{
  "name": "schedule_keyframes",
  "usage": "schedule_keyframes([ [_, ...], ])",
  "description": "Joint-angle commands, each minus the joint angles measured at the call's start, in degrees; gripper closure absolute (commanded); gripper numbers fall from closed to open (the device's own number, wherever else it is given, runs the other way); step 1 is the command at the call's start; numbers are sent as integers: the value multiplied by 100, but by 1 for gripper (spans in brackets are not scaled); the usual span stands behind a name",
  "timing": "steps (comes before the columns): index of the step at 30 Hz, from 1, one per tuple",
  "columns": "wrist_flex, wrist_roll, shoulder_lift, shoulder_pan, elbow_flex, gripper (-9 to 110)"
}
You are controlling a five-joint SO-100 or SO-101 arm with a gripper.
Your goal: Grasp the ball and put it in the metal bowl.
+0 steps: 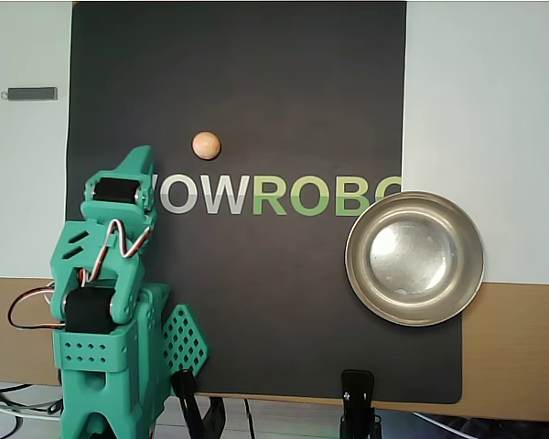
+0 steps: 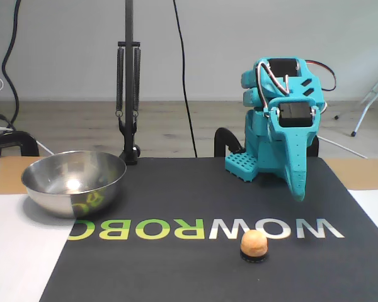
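The ball [image 1: 206,144] [image 2: 254,242] lies on the black mat [image 1: 284,82] [image 2: 176,270], just beyond the first white letters of its logo [image 1: 274,195] [image 2: 201,229] in the overhead view, toward the mat's left edge there. In the fixed view it sits on a small dark ring. The bowl [image 1: 414,259] [image 2: 74,182] stands well apart, over the mat's right edge in the overhead view, partly on the desk [image 1: 512,347]. The teal arm [image 1: 110,302] [image 2: 280,126] is folded at the mat's near left corner, its hand [image 1: 135,163] [image 2: 298,192] pointing down, fingers together, holding nothing, clear of the ball.
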Motion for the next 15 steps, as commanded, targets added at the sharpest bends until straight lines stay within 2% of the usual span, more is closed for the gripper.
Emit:
schedule_keyframes([
  [1, -9, -18, 352, 9, 185, 102],
  [15, 0, -35, 132, 0, -35, 102],
])
